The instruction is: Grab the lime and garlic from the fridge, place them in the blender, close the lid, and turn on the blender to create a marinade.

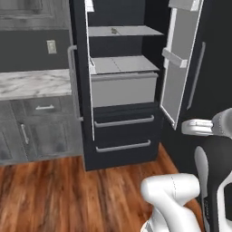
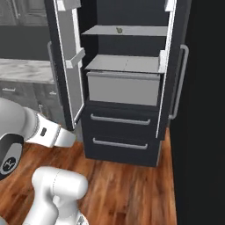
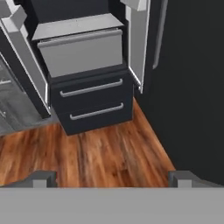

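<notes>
The gripper (image 3: 111, 177) hung spread wide and empty over the wood floor (image 3: 100, 153), facing the fridge (image 3: 87, 65) with both doors swung out. A tiny speck, possibly the lime (image 1: 113, 31), sat on the upper shelf (image 1: 131, 31).

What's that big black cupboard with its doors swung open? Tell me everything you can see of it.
That is the fridge, a tall black cabinet standing on the wood floor beside the grey kitchen cabinets. Both doors are swung wide open, showing pale grey linings with small door shelves and curved grey bar handles outside. Inside are two pale grey shelves over a pale grey bin; a tiny object lies on the top shelf, too small to identify. Below are two closed black drawers with silver handles.
</notes>
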Available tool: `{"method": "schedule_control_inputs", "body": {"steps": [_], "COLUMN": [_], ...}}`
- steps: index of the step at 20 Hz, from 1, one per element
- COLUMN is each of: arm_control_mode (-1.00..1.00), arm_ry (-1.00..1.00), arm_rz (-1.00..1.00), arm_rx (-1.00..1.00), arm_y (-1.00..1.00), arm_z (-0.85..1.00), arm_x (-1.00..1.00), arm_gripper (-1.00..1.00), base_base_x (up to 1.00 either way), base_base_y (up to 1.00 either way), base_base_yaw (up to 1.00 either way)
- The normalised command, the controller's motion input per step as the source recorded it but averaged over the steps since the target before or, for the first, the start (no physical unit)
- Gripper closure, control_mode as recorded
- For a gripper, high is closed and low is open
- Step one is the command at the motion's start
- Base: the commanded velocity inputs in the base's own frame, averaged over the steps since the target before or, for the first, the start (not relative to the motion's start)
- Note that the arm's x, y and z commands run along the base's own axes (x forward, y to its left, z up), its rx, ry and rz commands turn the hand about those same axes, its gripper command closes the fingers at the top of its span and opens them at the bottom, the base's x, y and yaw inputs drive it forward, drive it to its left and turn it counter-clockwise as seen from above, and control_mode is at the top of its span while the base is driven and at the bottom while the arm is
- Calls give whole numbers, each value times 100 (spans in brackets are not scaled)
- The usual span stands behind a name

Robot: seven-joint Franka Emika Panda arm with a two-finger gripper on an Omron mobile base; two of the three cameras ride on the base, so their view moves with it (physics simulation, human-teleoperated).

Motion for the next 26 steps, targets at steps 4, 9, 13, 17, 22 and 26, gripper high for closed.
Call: {"method": "schedule_control_inputs", "body": {"steps": [4, 9, 13, 17, 22, 26], "arm_control_mode": [100, 100, 100, 100, 100, 100], "arm_ry": [0, 0, 0, 0, 0, 0], "arm_rz": [0, 0, 0, 0, 0, 0], "arm_rx": [0, 0, 0, 0, 0, 0], "arm_y": [0, 0, 0, 0, 0, 0], "arm_z": [0, 0, 0, 0, 0, 0], "arm_x": [0, 0, 0, 0, 0, 0], "arm_gripper": [-100, -100, -100, -100, -100, -100], "base_base_x": [100, 97, 100, 94, 75, 55], "base_base_y": [14, -17, -2, 0, 0, 1], "base_base_yaw": [-1, 5, 6, 5, 2, 5]}}
